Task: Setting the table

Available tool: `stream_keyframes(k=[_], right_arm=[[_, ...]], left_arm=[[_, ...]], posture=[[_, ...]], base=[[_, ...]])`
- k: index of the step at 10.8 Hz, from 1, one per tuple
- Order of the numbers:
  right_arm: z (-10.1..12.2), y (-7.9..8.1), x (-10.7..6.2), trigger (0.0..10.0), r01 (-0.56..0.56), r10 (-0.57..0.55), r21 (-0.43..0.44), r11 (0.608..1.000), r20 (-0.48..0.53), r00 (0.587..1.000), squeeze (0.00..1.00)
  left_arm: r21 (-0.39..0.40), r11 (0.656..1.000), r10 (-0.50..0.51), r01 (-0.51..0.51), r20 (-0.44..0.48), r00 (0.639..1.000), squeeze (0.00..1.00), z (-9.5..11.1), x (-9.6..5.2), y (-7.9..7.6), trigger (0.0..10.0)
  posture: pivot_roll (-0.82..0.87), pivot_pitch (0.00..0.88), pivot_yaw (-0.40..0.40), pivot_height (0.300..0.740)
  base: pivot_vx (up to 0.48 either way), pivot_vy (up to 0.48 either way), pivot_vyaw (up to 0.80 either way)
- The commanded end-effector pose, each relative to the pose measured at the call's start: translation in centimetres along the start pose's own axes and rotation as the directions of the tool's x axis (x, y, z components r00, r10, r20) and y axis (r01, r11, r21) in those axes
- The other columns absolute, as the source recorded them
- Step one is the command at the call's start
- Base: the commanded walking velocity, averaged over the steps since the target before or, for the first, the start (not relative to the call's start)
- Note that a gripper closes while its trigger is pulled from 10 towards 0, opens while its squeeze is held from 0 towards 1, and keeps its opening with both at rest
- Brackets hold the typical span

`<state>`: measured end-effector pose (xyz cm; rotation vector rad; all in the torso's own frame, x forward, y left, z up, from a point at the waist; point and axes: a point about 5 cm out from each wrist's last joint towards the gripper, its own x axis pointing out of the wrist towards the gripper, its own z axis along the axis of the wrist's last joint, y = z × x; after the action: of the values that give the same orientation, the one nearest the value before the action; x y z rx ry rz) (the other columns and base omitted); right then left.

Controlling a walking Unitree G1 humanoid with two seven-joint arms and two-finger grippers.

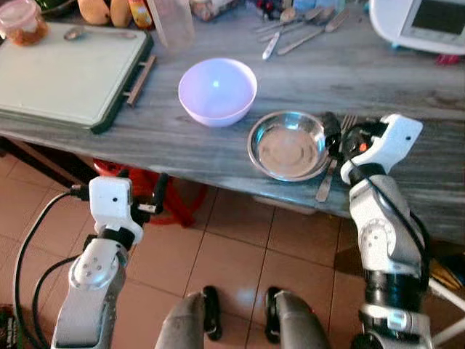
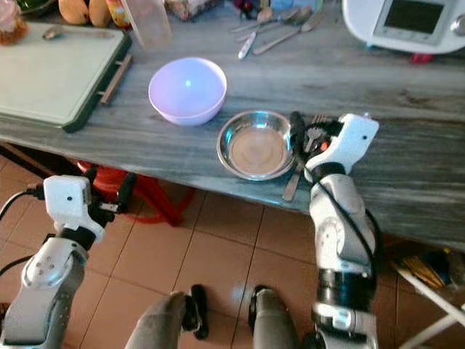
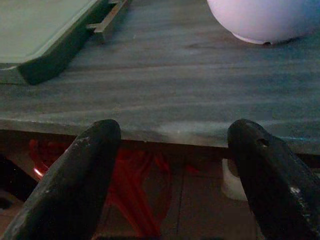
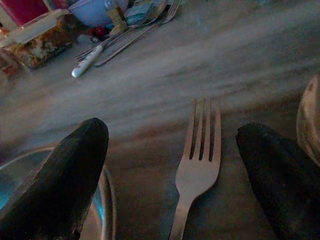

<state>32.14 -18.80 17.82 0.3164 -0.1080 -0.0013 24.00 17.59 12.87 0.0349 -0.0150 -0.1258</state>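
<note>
Terracotta floor tiles [image 1: 240,247] are seen nearest, where the left gripper [image 3: 170,165] is held in front of the table edge [image 1: 182,171], its fingers spread wide on nothing. At the near edge of the grey table, the fork [image 4: 197,165] is laid just beside the steel plate [image 1: 288,145], and the right gripper [image 4: 180,170] is positioned over the fork with its fingers wide apart on either side, nothing clasped. The lilac bowl [image 1: 217,90] is set just behind the plate. Farther back, spare cutlery [image 1: 301,27] is left unplaced. The setting is judged partly complete: plate, bowl and fork are down; further cutlery probably remains.
</note>
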Motion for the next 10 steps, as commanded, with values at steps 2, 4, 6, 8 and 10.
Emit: stream_keyframes(k=[2,4,6,8,10], right_arm=[[-0.2,0.2,0.4,10.0,-0.038,0.039,0.047,0.998,-0.005,0.999,0.0],[0.0,0.3,1.2,10.0,-0.062,0.061,0.091,0.994,0.005,0.998,0.0],[0.1,0.5,1.5,10.0,-0.082,0.082,0.113,0.99,0.006,0.997,0.0],[0.2,1.0,2.0,10.0,-0.125,0.125,0.118,0.985,0.005,0.992,0.0],[0.2,1.1,2.1,10.0,-0.144,0.145,0.123,0.982,0.004,0.989,0.0]], left_arm=[[0.018,1.0,0.007,-0.006,-0.017,1.0,0.0,0.0,-0.6,0.5,10.0],[0.025,1.0,0.006,-0.005,-0.02,1.0,0.0,0.2,-0.8,0.6,10.0],[0.028,1.0,0.006,-0.006,-0.023,1.0,0.0,0.2,-0.8,0.7,10.0],[0.034,0.999,0.008,-0.007,-0.024,1.0,0.0,0.4,-0.8,0.8,10.0],[0.032,0.999,0.007,-0.006,-0.024,1.0,0.0,0.5,-0.7,0.7,10.0]], posture=[[0.02,0.293,0.114,0.74],[0.04,0.301,0.12,0.74],[0.04,0.301,0.121,0.74],[0.05,0.302,0.124,0.74],[0.04,0.3,0.123,0.74]], base=[[0.0,0.0,0.0],[0.0,0.0,0.0],[0.0,0.0,0.0],[0.0,0.0,0.0],[0.0,0.0,0.0]])
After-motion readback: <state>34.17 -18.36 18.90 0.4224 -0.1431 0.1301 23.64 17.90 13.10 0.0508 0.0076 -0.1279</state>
